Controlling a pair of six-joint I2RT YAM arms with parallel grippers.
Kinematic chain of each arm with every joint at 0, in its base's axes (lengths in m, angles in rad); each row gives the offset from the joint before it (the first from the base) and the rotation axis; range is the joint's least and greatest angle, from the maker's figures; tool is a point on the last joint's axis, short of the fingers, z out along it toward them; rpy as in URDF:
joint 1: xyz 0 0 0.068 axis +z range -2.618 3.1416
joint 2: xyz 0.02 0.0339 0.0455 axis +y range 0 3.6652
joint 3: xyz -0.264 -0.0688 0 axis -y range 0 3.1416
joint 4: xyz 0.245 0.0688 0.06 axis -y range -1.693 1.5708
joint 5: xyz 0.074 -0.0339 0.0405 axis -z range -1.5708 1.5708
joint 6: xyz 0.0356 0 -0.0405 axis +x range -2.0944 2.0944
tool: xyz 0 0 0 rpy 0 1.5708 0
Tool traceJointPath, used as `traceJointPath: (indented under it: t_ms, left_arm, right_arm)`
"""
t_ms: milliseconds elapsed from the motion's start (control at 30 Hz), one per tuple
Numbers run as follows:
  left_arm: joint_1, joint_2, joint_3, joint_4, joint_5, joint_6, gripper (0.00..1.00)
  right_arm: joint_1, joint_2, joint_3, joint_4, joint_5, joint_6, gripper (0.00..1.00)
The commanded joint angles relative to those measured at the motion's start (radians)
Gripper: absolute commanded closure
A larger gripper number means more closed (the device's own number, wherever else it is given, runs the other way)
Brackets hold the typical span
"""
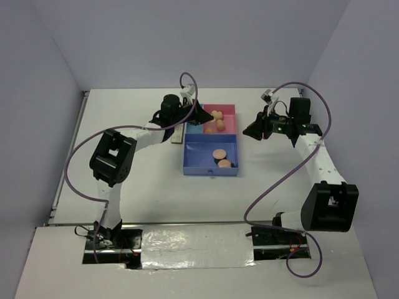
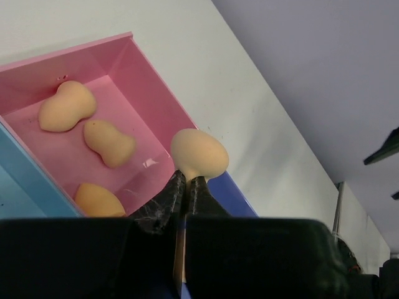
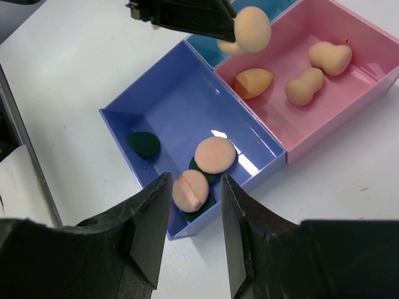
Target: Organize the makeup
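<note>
Four peach sponges are in our view. Three loose sponges [image 2: 109,142] lie in the pink compartment [image 2: 149,81]. The fourth sponge [image 2: 199,152] is pinched in our left gripper [image 2: 186,180], held over that compartment's rim. Our right gripper [image 3: 194,187] hovers just right of the blue compartment [image 3: 118,124], fingers spread. That compartment holds two peach puffs [image 3: 215,154] and dark green discs [image 3: 144,144].

Bright, soft, even light from above; counter [image 1: 156,187] near white, shadows faint. Top view sharp; foil strip [image 1: 193,243] along the near edge shines. Small glare patches on the tray [image 3: 149,81] floor in both wrist views. Right gripper [image 3: 194,187], jaws apart, dark and soft-focused. Left gripper [image 2: 186,180] nearly black, no detail; the sponge [image 2: 199,154] it pinches is sharp.
</note>
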Motion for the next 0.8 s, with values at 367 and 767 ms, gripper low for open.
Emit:
traceJointPath:
  t_ms: [367, 767]
  left_arm:
    - [-0.024, 0.118, 0.208, -0.256, -0.112, 0.143, 0.64]
    - [-0.027, 0.115, 0.244, -0.264, -0.116, 0.143, 0.49]
  right_arm:
    - [-0.006, -0.041, -0.015, 0.047, -0.015, 0.012, 0.54]
    - [-0.006, -0.043, -0.012, 0.042, -0.005, 0.007, 0.53]
